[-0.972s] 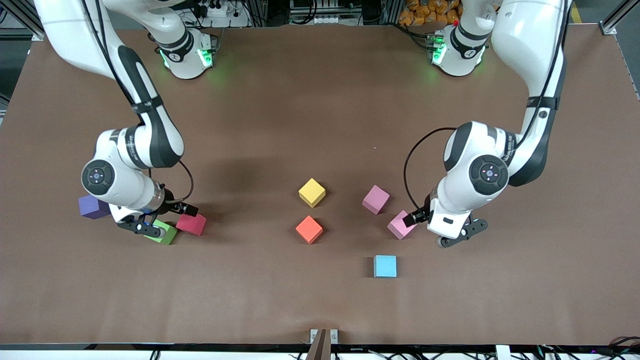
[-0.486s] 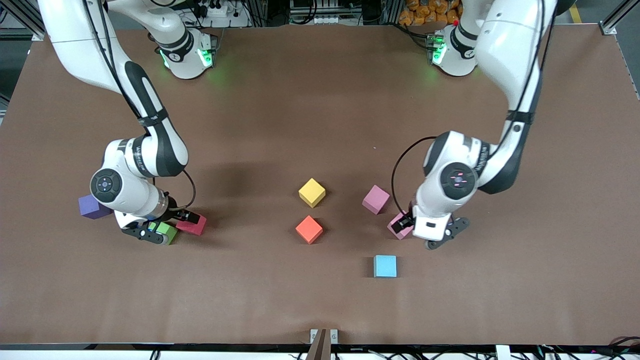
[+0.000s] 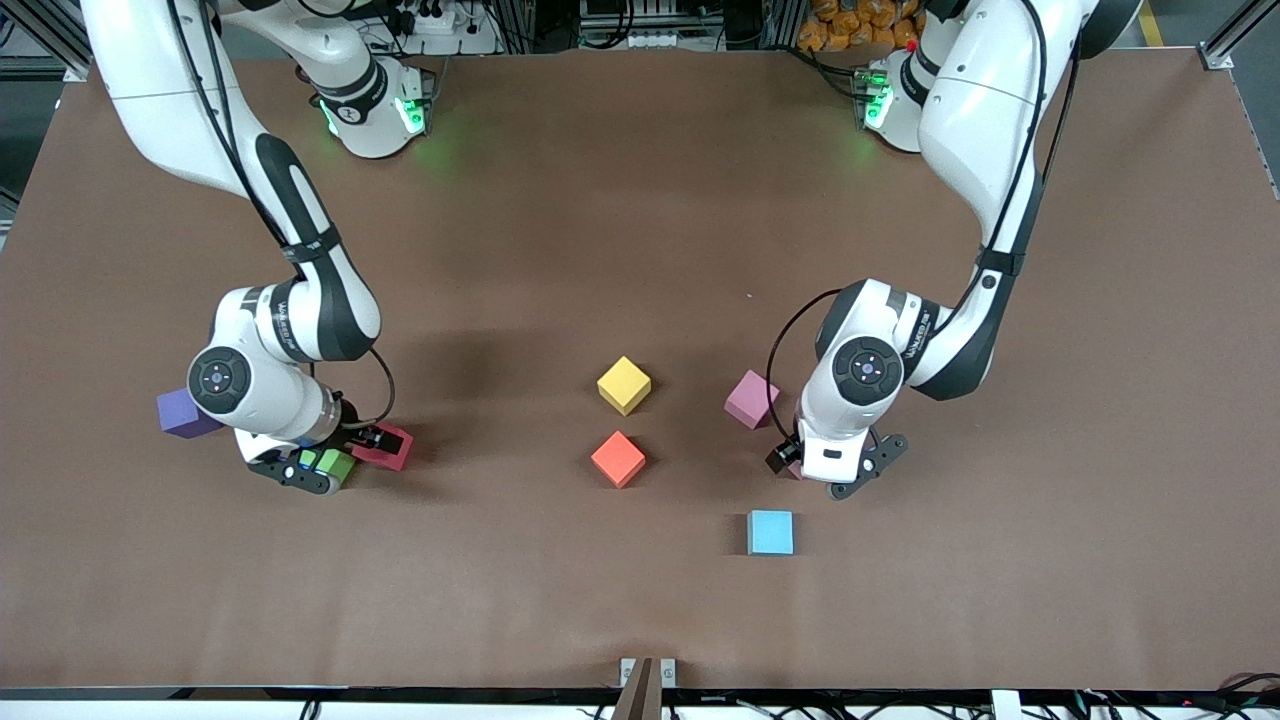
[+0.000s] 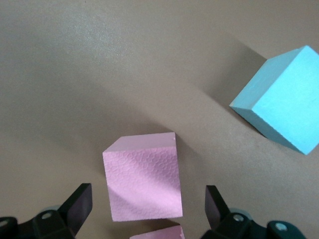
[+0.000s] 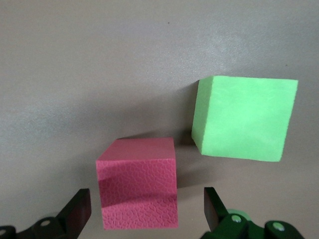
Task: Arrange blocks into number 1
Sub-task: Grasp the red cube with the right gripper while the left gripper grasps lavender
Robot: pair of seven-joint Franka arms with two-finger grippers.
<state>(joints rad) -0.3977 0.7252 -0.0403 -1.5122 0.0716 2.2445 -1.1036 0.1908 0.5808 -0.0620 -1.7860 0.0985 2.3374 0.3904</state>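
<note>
My left gripper (image 3: 830,470) (image 4: 148,201) hangs open over a pink block (image 4: 142,184), one finger on each side, not touching. That block is almost hidden in the front view. A second pink block (image 3: 752,398) (image 4: 158,233) sits close by, farther from the front camera. My right gripper (image 3: 312,463) (image 5: 147,209) is open over a dark pink-red block (image 3: 388,447) (image 5: 138,185), which lies between its fingers. The green block (image 3: 338,466) (image 5: 244,118) rests beside it. The yellow block (image 3: 624,384) and an orange-red block (image 3: 618,458) lie mid-table, the orange-red one nearer the front camera.
A light blue block (image 3: 770,532) (image 4: 281,99) lies nearer the front camera than the left gripper. A purple block (image 3: 183,413) sits by the right arm's wrist, toward the right arm's end of the table.
The left gripper has moved in from the left arm's end of the table and now covers the pink block. The right gripper shifted slightly toward the dark pink-red block. No block moved.
</note>
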